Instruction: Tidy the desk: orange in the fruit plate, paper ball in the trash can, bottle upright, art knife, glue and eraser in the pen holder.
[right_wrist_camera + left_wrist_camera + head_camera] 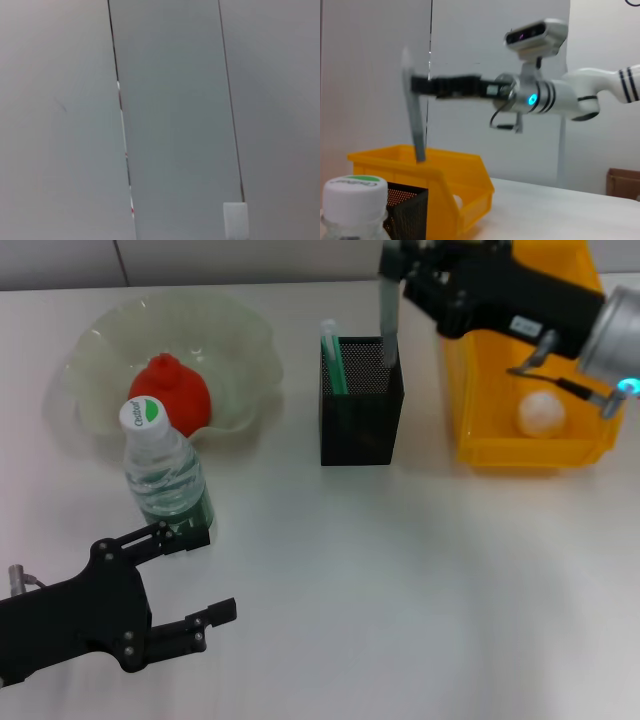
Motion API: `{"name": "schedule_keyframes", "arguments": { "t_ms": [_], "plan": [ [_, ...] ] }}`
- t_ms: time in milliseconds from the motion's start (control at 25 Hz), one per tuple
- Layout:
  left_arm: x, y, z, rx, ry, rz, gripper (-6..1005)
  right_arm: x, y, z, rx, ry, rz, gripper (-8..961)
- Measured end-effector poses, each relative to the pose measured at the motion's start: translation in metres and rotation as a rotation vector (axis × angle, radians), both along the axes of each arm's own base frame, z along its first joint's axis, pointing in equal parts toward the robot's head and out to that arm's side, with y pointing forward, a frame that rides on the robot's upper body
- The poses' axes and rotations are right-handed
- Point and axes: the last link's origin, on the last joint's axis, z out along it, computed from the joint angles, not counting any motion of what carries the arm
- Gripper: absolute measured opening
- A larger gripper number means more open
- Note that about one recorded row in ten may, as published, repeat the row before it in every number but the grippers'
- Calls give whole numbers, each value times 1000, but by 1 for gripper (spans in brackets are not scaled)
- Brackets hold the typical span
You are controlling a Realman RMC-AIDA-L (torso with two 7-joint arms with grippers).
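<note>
The head view looks down on the desk; the left wrist view, low, shares its yellow bin (525,430) (445,170); the right wrist view faces wall.

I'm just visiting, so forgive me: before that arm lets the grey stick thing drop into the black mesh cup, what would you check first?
1. Right claw shut on the art knife: ok, the side view from the left wrist shows it hanging from the claw.
2. Knife tip over the pen holder: ok in the head view, near the cup's right rim; its depth inside, cannot tell.
3. Room in the cup: ok, only a green-and-white stick stands at its left side.
4. Left claw out of the way: ok, open and low near the bottle.
5. Bottle upright: ok.
6. Orange in the fruit plate, paper ball in the yellow bin: ok.
</note>
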Motion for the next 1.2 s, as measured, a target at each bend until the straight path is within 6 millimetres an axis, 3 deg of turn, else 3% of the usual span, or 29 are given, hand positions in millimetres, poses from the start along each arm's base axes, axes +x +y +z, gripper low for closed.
{"name": "schedule_keyframes", "arguments": {
  "t_ms": [320,600,720,960,1200],
  "plan": [
    [1,1,-1,-5,-5,0,780,4,19,-33,-32,-65,-48,163],
    [1,1,-1,-5,-6,-2,781,13,20,-36,-10,-94,-80,169],
    [1,1,-1,-5,-6,-2,781,16,13,-33,-13,-82,-63,257],
    [1,1,-1,-6,-1,-4,780,23,-28,-18,-119,-21,49,402],
    [0,1,2,-21,6,-2,781,48,-85,-28,-377,-215,146,533]
  ]
}}
